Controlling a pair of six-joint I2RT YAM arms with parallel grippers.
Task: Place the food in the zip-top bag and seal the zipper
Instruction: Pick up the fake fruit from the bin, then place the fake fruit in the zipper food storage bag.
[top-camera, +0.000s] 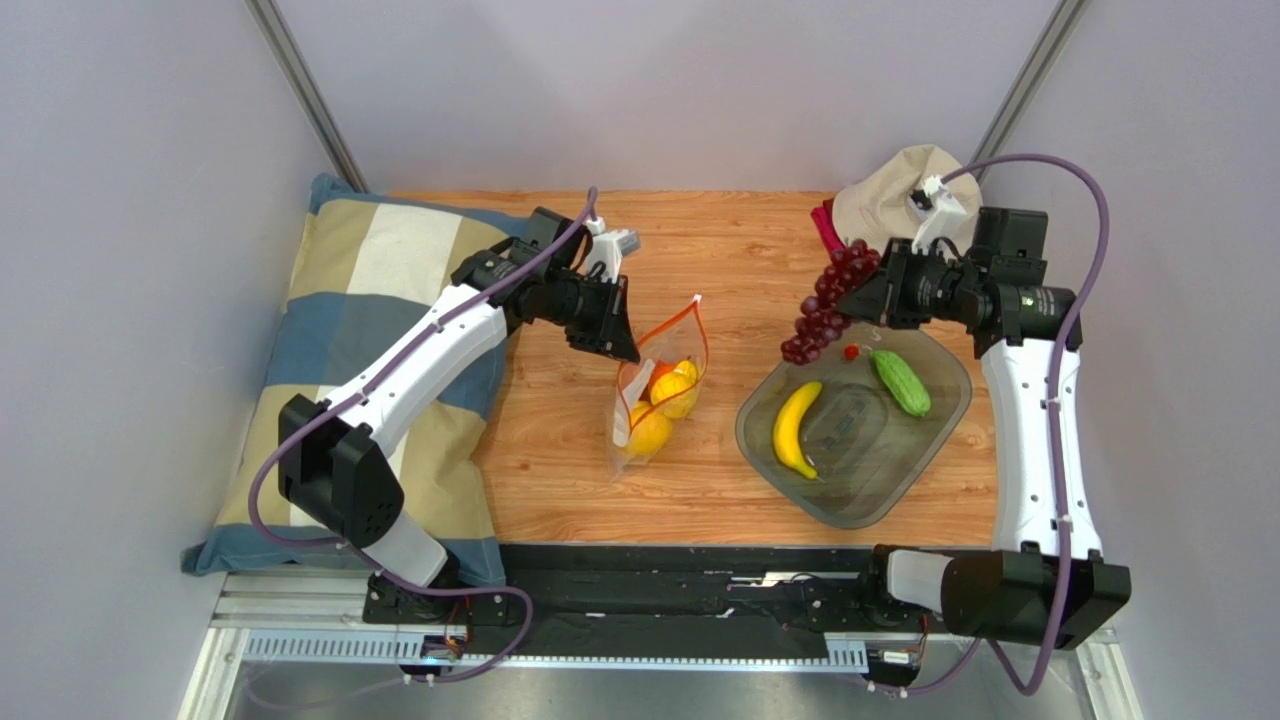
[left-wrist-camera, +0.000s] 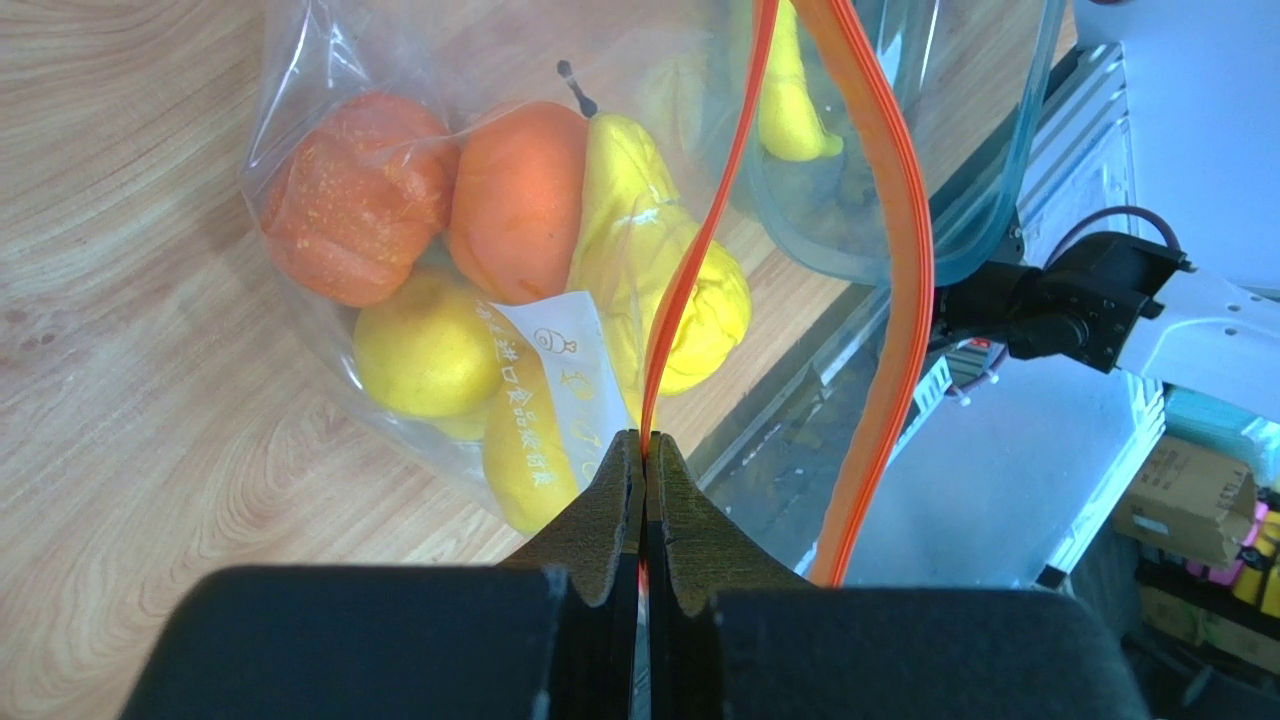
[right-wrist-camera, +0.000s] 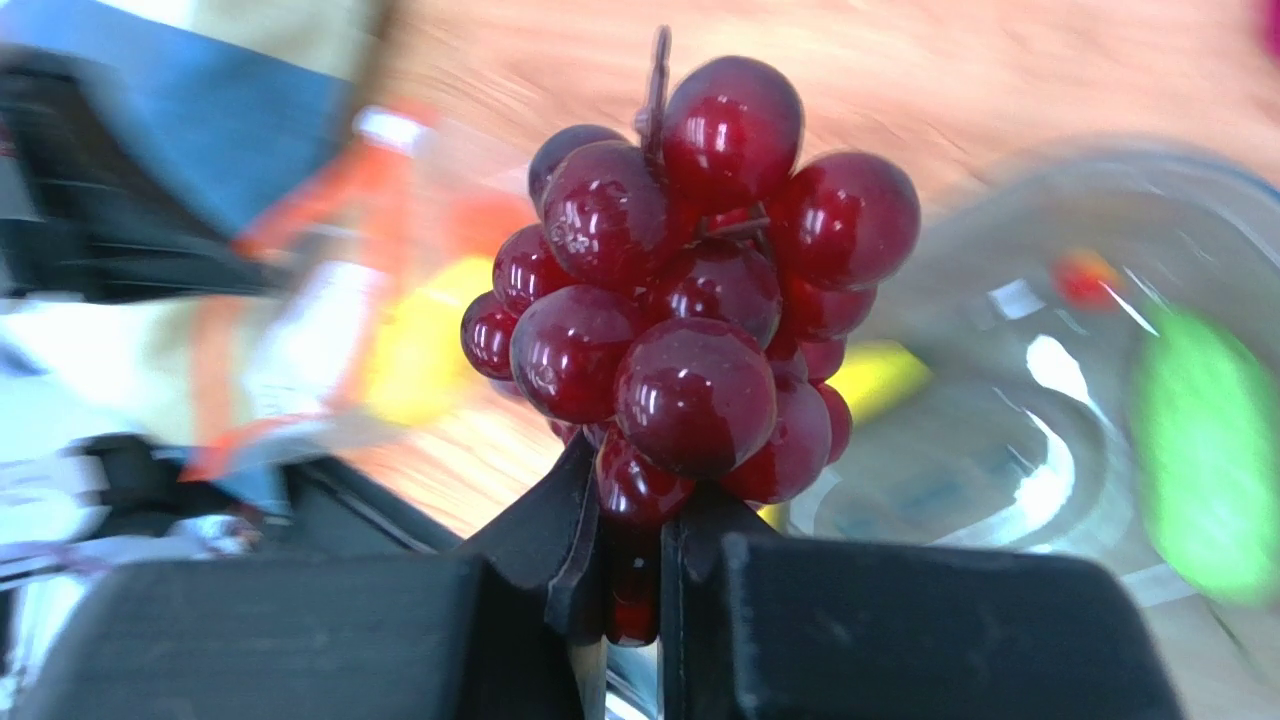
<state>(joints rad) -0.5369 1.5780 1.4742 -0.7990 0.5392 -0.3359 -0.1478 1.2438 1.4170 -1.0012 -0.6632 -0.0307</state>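
Over wooden table (top-camera: 751, 255), right hand (right-wrist-camera: 631, 558) grips glossy dark-red grape bunch (right-wrist-camera: 691, 300); left hand (left-wrist-camera: 643, 468) pinches orange zipper (left-wrist-camera: 706, 225).

A zip-top bag (top-camera: 661, 393) lies at the middle of the table (top-camera: 736, 240), with fruits (top-camera: 672, 387) inside it. To its right, near the right edge, a tray (top-camera: 879, 458) holds a banana (top-camera: 795, 428) and a cucumber (top-camera: 902, 381). A grape bunch (top-camera: 824, 308) hangs over the tray's far-left rim in the right claw (top-camera: 869, 290). A pillow (top-camera: 346, 285) overlaps the left edge.
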